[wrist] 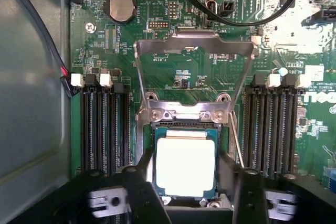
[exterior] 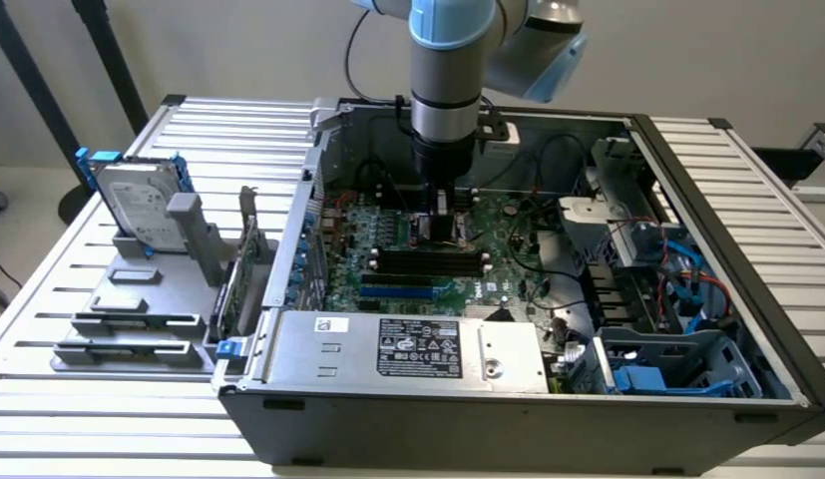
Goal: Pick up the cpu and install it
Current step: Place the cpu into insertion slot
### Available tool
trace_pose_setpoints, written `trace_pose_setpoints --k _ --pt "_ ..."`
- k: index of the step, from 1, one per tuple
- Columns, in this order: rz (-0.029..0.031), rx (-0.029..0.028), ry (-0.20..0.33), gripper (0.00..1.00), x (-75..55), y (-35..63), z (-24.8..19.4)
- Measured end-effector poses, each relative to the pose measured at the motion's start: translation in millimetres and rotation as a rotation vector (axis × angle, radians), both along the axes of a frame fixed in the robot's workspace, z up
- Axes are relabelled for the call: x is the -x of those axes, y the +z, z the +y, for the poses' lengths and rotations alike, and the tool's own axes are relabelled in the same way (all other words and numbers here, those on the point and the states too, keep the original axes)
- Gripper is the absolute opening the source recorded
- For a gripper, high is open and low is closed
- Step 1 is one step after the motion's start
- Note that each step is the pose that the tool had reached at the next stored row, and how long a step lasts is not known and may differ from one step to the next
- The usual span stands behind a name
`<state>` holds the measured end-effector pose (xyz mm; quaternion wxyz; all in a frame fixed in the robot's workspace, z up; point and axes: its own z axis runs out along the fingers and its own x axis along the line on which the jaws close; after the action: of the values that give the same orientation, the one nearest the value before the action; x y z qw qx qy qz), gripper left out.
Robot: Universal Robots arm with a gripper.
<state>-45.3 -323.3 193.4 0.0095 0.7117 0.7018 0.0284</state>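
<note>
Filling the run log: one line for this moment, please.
gripper: inside case, directly over cpu | cpu: level, between memory slots | retention frame: raised

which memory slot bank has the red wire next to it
The bank beside the grey panel; the red wire ends by its white clips. The other bank has none.

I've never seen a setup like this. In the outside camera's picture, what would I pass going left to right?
Hard drive standing in blue brackets → robot arm reaching down → blue cables.
</note>
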Motion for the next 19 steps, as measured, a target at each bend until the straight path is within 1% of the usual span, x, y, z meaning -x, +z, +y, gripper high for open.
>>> trace_pose_setpoints --k 1,3,8,16,19 --pt "0.0005 0.0013 0.000 0.63 0.1 0.3 -0.1" --pt "0.0011 0.0026 0.000 0.63 0.3 0.7 -0.1" --pt "0.0011 0.0029 0.000 0.63 0.2 1.6 0.4" --pt "0.0011 0.0042 0.000 0.63 0.4 13.5 0.4" --pt "0.0012 0.0040 0.000 0.63 1.7 16.4 0.4"
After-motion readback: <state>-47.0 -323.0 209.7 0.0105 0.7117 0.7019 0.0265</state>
